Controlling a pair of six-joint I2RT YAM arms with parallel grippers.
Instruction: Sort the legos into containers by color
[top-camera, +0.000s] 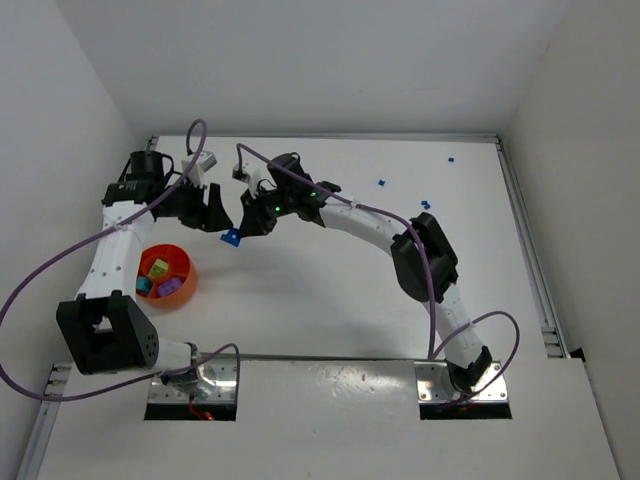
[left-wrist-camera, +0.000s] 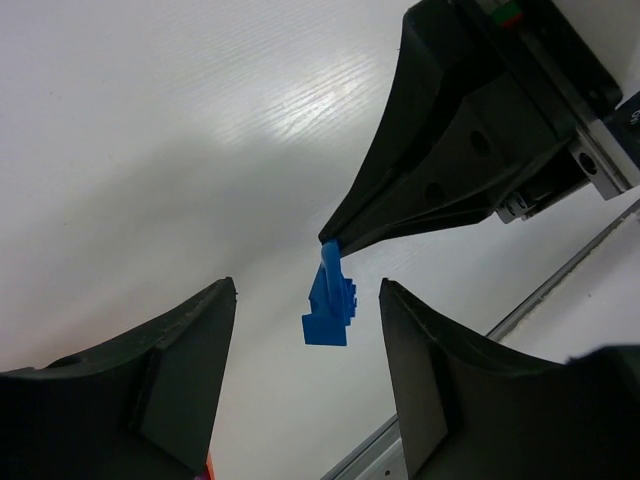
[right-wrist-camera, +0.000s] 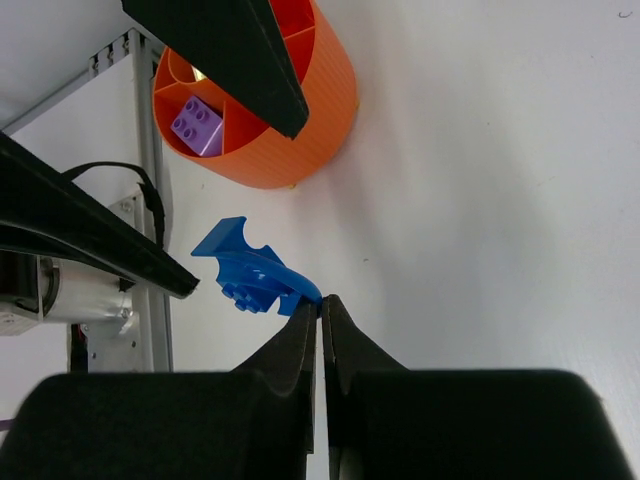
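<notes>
My right gripper (right-wrist-camera: 320, 300) was clamped together on one thin edge of a blue lego (right-wrist-camera: 250, 270), and the piece stuck out from the very tips. My left gripper (left-wrist-camera: 306, 285) stood apart with a finger on either side of that same lego. The piece hung in the gap between them and touched neither finger.

Just beyond the left gripper, on its outer side, sat the orange bowl (right-wrist-camera: 320, 110), divided into compartments. A purple brick (right-wrist-camera: 197, 127) lay in one compartment. From above, a yellow brick (top-camera: 158, 268) and a cyan brick (top-camera: 145, 285) showed in others. The bowl stood near both grippers but clear of them.

Well away from the grippers, off to the right gripper's outer side towards the far corner, three loose blue bits (top-camera: 425, 204) lay scattered and apart from one another.

Everything rested on a white counter (top-camera: 330, 300) with a faint grain. A metal rail (top-camera: 525, 250) ran along its right side and far edge. Plain white walls (top-camera: 300, 60) closed it in on the left, the right and the far side.
</notes>
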